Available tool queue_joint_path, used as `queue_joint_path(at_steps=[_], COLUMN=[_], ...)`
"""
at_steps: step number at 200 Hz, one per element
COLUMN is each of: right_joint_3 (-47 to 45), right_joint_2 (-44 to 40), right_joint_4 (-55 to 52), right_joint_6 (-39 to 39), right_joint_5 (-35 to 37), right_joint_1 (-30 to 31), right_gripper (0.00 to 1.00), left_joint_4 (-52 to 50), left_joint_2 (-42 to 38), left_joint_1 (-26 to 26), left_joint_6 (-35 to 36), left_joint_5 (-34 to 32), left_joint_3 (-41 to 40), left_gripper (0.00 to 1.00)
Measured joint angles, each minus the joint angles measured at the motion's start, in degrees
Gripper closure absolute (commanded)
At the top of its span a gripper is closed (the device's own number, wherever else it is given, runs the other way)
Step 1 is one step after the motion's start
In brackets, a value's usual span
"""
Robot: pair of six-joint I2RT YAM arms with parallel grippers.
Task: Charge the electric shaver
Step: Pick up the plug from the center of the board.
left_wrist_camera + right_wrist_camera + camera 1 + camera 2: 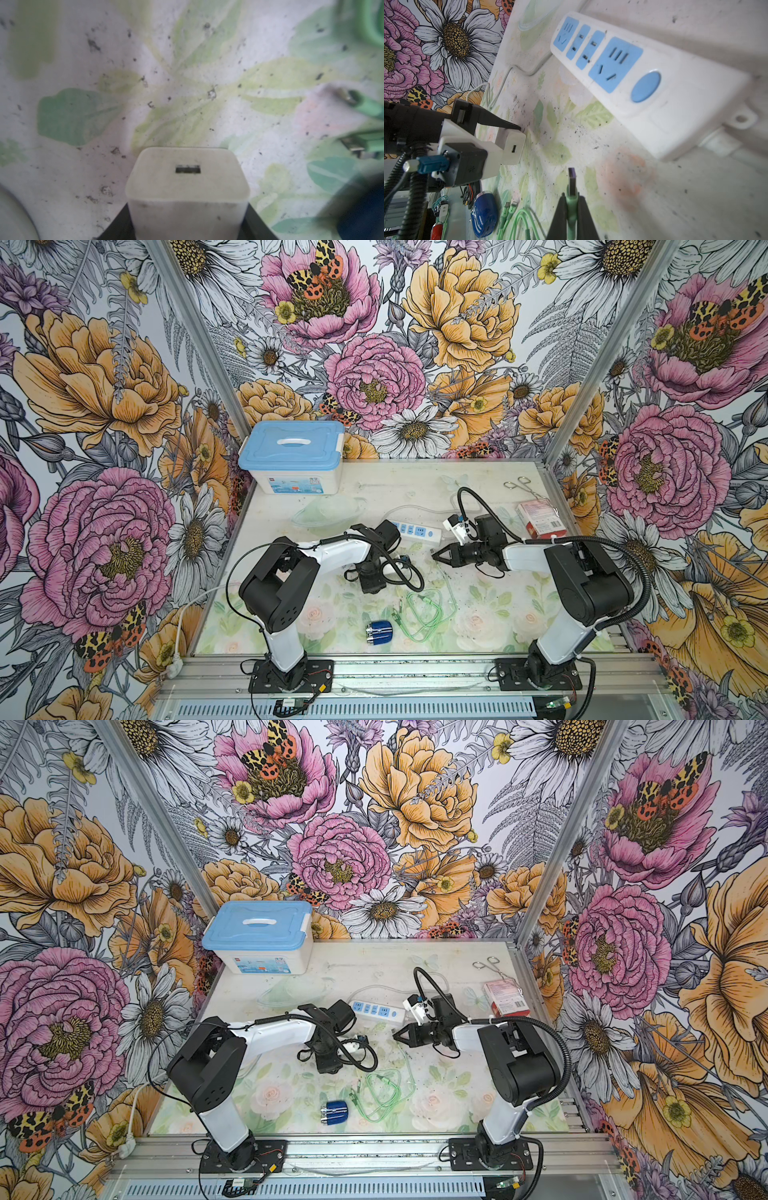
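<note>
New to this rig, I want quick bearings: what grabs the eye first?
The loud floral wallpaper wraps all three walls. At mid-table, the right gripper pinches a mint-green cable's USB plug near the white power strip with blue sockets, while the left gripper brackets a white cube charger.

Blue electric shaver (333, 1112), green cable (388, 1103) beside

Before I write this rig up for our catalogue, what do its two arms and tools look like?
The left arm and right arm match: white tube links, black joint housings, black base plates. A black corrugated hose loops along each. The left tool and right tool have black, tapered wedge fingers; a white bracket carries a wrist camera with a blue connector.
</note>
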Motion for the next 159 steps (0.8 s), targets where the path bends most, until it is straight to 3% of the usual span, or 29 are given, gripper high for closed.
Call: queue_joint_path(at_steps=[40, 82, 108, 159], right_joint_3=[0.02, 2.54, 4.59, 12.09], right_joint_2=[-1.66, -7.13, -10.88, -11.34], right_joint_4=[-1.9, -8.59, -11.69, -22.34], right_joint_6=[0.17, -1.81, -2.4, -6.19], right_joint_5=[-0.04, 0.22, 0.15, -0.33], right_joint_1=[0.02, 0.94, 2.84, 12.52], right_gripper=[1.0, 1.0, 1.0, 1.0], left_joint_4=[3.34, 13.07, 18.29, 21.59], left_joint_2=[-3.78, -20.81, -29.38, -37.73], left_joint_1=[1.86, 2.38, 0.31, -6.93], left_joint_6=[-3.82, -4.85, -4.17, -0.39], left_joint_5=[3.23, 2.8, -0.17, -6.08], left_joint_3=[-1.01, -10.95, -16.9, -24.72], left_gripper=[1.0, 1.0, 1.0, 1.0])
